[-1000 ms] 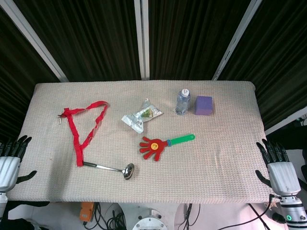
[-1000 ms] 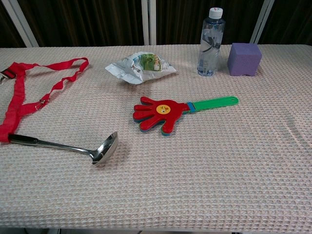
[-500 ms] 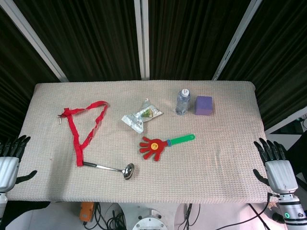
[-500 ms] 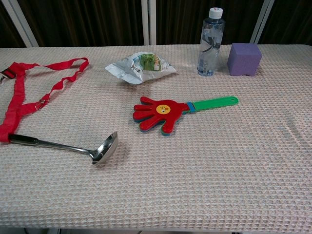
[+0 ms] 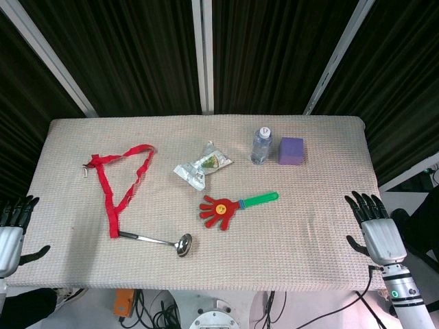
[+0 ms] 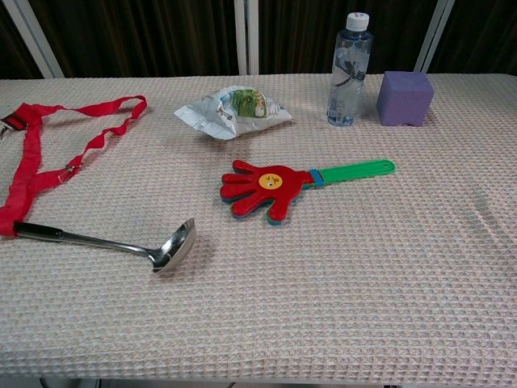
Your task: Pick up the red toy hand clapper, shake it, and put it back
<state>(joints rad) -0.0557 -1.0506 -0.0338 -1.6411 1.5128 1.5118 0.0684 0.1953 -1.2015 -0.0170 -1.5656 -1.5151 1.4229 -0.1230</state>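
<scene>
The red toy hand clapper (image 5: 221,210) (image 6: 265,187) lies flat near the middle of the table, its green handle (image 5: 259,199) (image 6: 354,170) pointing right and slightly away. My right hand (image 5: 373,232) hovers at the table's right front edge, fingers spread, holding nothing, well to the right of the clapper. My left hand (image 5: 9,233) sits off the left front corner, fingers apart and empty. Neither hand appears in the chest view.
A red strap (image 5: 115,180) and a metal ladle (image 5: 158,240) lie on the left. A crumpled snack packet (image 5: 202,164), a water bottle (image 5: 260,145) and a purple cube (image 5: 291,151) stand behind the clapper. The table (image 5: 309,226) is covered in a beige waffle cloth.
My right hand has moved left and a little forward toward the table edge. My left hand has barely moved. The objects on the table have not moved.
</scene>
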